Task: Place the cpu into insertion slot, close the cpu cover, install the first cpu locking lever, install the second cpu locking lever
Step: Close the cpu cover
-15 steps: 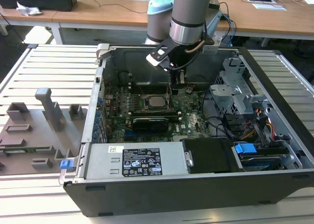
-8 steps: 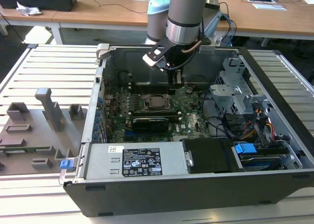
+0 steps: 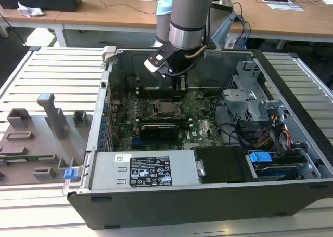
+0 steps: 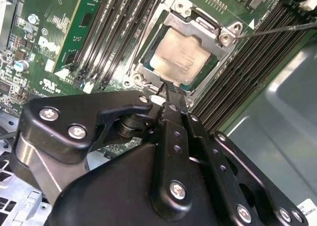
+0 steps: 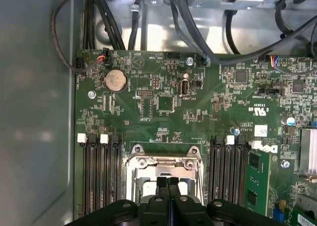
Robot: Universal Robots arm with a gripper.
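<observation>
The cpu [image 4: 183, 55], with its silver-grey top, lies in the insertion slot [image 4: 148, 67] on the green motherboard. The cpu cover [image 4: 195, 24], a metal frame, lies down around it. A thin metal locking lever [image 4: 277, 30] sticks out from the socket's corner over the black memory slots. My gripper [image 4: 168, 89] hangs just above the socket's edge, fingers pressed together with nothing between them. In the first wrist view the gripper [image 5: 168, 180] sits over the cover [image 5: 163, 161]. In the exterior view the gripper [image 3: 179, 86] reaches down into the open computer case just behind the socket [image 3: 165, 108].
Black memory slots [image 5: 99, 171] flank the socket on both sides. A long black card [image 3: 164, 129] lies in front of it. The power supply [image 3: 148, 170], drive cage [image 3: 250, 102] and cables [image 3: 234, 133] crowd the case. A grey fixture plate [image 3: 41, 138] sits at the exterior view's left.
</observation>
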